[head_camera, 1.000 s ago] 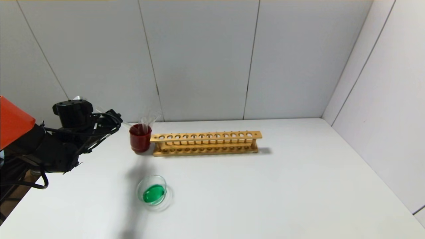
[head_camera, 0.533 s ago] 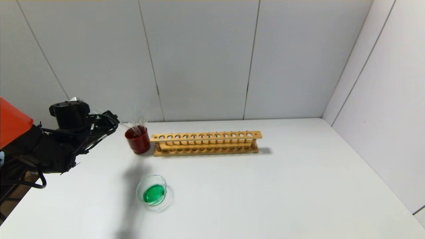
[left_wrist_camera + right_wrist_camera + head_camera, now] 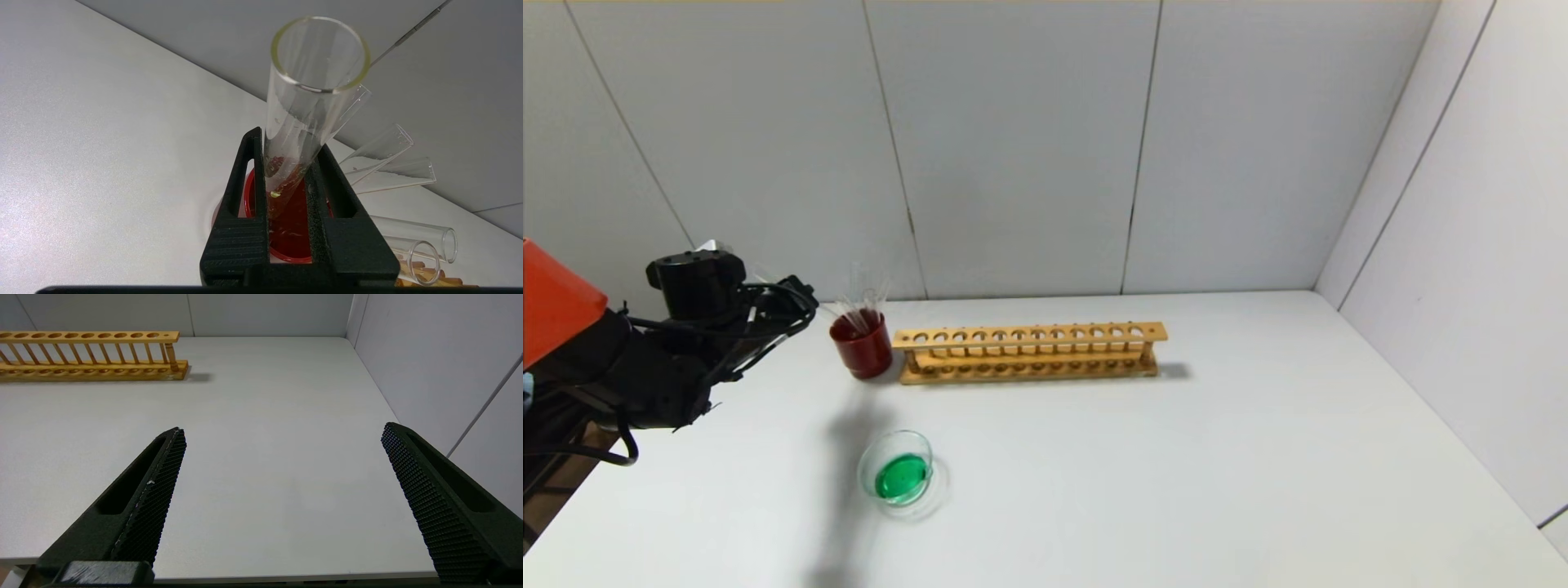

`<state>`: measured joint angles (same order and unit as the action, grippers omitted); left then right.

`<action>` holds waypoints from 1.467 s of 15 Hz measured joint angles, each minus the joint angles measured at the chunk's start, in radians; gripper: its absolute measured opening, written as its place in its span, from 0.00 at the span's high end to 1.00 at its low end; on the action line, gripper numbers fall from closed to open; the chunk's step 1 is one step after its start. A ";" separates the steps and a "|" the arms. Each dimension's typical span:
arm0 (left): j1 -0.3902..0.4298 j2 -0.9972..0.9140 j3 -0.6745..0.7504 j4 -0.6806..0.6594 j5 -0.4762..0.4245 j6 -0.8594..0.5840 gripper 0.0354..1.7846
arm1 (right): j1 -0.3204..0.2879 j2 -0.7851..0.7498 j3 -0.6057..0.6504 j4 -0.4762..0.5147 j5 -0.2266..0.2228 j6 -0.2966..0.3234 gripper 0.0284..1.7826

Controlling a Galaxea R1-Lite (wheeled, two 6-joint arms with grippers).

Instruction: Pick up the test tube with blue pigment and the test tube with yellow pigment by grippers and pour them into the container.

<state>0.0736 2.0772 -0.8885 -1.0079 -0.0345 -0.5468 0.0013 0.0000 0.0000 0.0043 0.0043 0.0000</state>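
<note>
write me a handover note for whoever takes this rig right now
Left gripper: jaws shut on a clear tube with only a yellow drop inside, its lower end in the red cup.
Right gripper: jaws open, holding nothing, parked over the table's right side.
Other clear tubes lean in the cup. The wooden rack has no tubes.
Done, it seems: the glass dish holds green liquid, so both colours look poured.
Left: probably release the tube into the cup and pull the left arm back.
</note>
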 joint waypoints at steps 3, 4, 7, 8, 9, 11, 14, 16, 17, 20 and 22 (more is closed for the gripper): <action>0.000 0.005 0.001 -0.003 0.002 0.001 0.84 | 0.000 0.000 0.000 0.000 0.000 0.000 0.02; 0.000 0.006 0.001 -0.004 0.002 0.001 0.82 | 0.000 0.000 0.000 0.000 0.000 0.000 0.02; 0.000 0.007 0.001 -0.019 0.017 0.003 0.69 | 0.000 0.000 0.000 0.000 0.000 0.000 0.02; 0.000 0.007 0.000 -0.019 0.018 0.005 0.61 | 0.000 0.000 0.000 0.000 0.000 0.000 0.02; 0.000 0.006 0.000 -0.019 0.018 0.007 0.51 | 0.000 0.000 0.000 0.000 0.000 0.000 0.02; 0.000 0.004 0.000 -0.019 0.019 0.015 0.31 | 0.000 0.000 0.000 0.000 0.000 0.000 0.02; 0.000 -0.019 -0.007 -0.025 0.016 0.034 0.10 | 0.000 0.000 0.000 0.000 0.000 0.000 0.02; 0.000 -0.053 -0.011 -0.020 0.013 0.059 0.03 | 0.000 0.000 0.000 0.000 0.000 0.000 0.02; 0.000 -0.077 -0.010 -0.020 0.012 0.074 0.02 | 0.000 0.000 0.000 0.000 0.000 0.000 0.02; 0.003 -0.171 -0.003 0.011 0.012 0.104 0.02 | 0.000 0.000 0.000 0.000 0.000 0.000 0.02; 0.008 -0.268 0.001 0.077 0.014 0.133 0.02 | 0.000 0.000 0.000 0.000 0.000 0.000 0.02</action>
<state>0.0817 1.8089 -0.8870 -0.9313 -0.0200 -0.4136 0.0013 0.0000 0.0000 0.0047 0.0043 0.0000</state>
